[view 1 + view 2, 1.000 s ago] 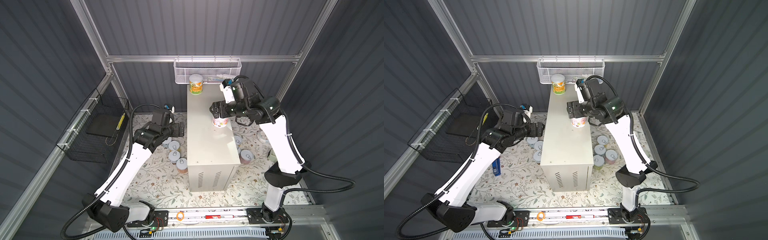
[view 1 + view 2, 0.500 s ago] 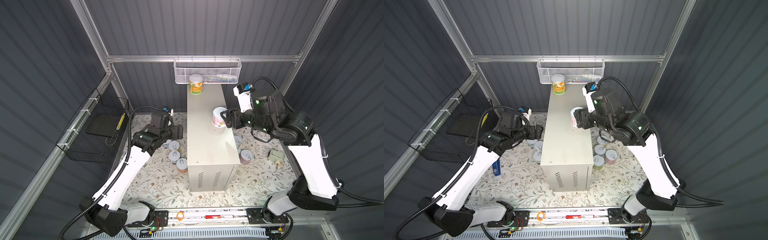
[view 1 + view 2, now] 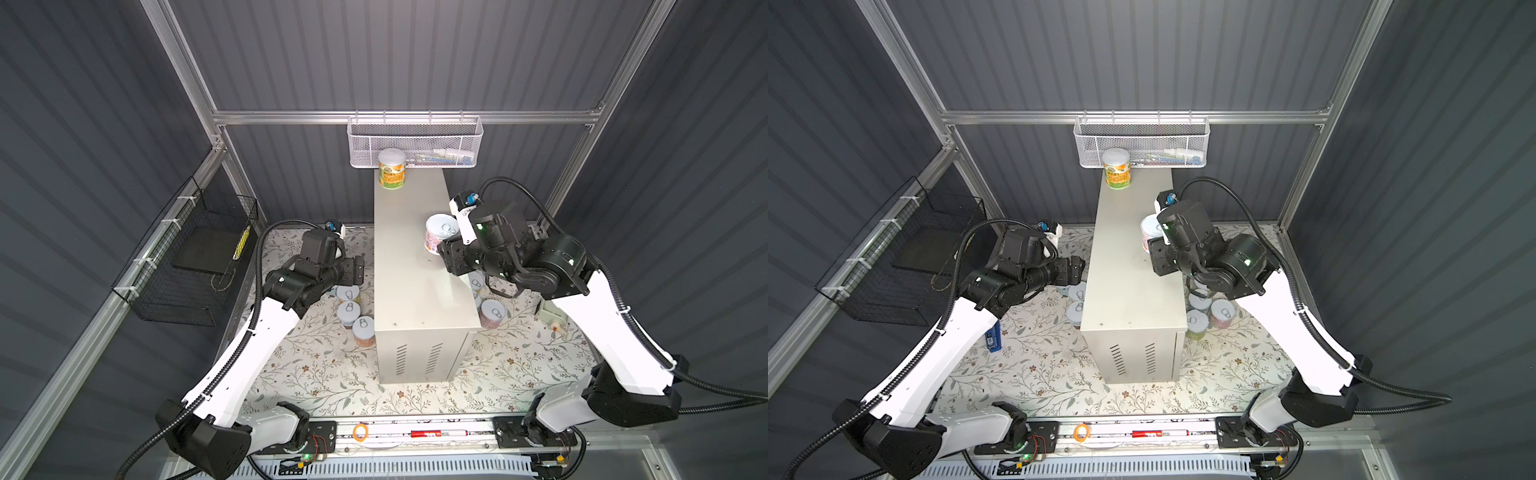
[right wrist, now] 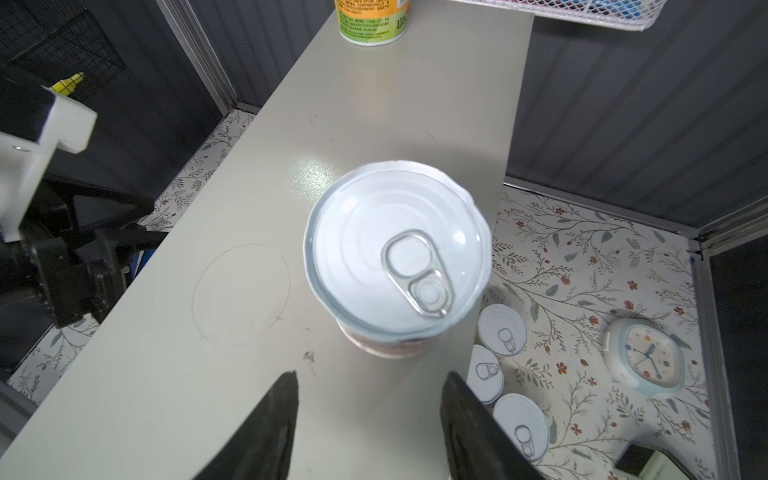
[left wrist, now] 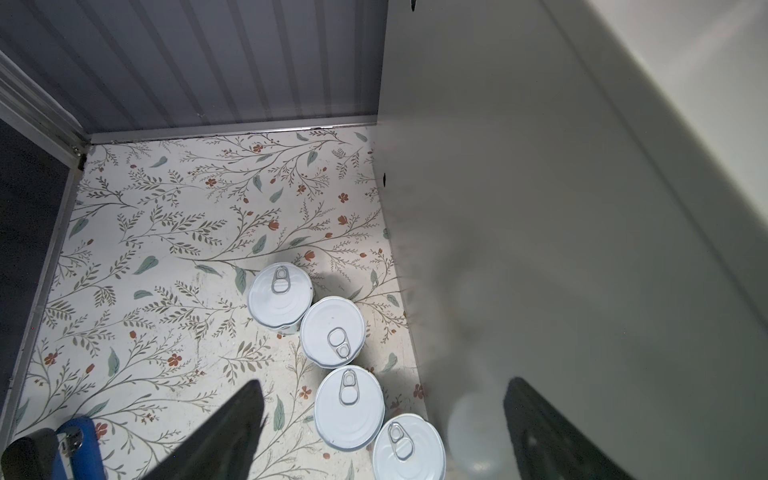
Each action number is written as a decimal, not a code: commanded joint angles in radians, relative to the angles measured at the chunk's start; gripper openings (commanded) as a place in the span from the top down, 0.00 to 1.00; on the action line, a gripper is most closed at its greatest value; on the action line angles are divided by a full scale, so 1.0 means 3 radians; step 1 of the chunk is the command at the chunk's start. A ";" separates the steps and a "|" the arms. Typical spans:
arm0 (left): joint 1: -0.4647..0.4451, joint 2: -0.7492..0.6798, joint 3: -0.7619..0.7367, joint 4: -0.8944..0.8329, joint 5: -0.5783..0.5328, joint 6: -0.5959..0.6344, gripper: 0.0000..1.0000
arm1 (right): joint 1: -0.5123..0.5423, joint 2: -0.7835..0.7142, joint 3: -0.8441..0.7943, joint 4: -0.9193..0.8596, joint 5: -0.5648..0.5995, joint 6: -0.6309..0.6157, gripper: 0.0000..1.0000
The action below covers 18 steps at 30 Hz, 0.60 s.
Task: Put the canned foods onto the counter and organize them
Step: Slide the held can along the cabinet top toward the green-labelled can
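Note:
The counter [image 3: 411, 291] [image 3: 1129, 270] is a tall cream box. An orange-green can [image 3: 391, 169] [image 3: 1117, 169] [image 4: 372, 20] stands at its far end. A pink can [image 3: 440, 232] [image 3: 1149, 232] [image 4: 395, 249] stands upright near its right edge. My right gripper [image 3: 451, 259] [image 4: 370, 374] hovers just in front of that can, open and narrow, holding nothing. My left gripper [image 3: 355, 270] [image 5: 384, 382] is open above a row of cans [image 5: 349, 407] on the mat beside the counter's left wall. More cans [image 3: 492, 311] [image 4: 500, 328] stand on the mat to the counter's right.
A white mesh basket [image 3: 415, 141] hangs on the back wall above the counter's far end. A black wire basket [image 3: 195, 257] hangs on the left wall. A blue stapler [image 3: 992, 338] [image 5: 83, 449] and a pale blue clock [image 4: 644, 357] lie on the floral mat.
My right gripper has moved round to the front of the pink can, which still stands, and its jaws have narrowed. The left gripper has shifted only slightly.

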 commanded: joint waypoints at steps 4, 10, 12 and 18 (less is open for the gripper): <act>0.0021 -0.0032 -0.0048 0.0043 -0.0009 0.0008 0.09 | -0.0200 0.0115 -0.0072 0.0232 0.0006 -0.0027 0.41; 0.0026 -0.0025 -0.0110 0.0069 -0.0011 0.0006 0.09 | -0.0449 0.0110 -0.0286 0.0629 -0.0380 -0.0071 0.47; 0.0026 -0.0015 -0.0124 0.0073 -0.0014 0.0007 0.09 | -0.0508 0.0153 -0.0265 0.0682 -0.0481 -0.0088 0.48; 0.0046 0.0039 -0.0151 0.0124 -0.0001 0.0017 0.08 | -0.0660 0.0383 -0.0091 0.0835 -0.0626 -0.0153 0.48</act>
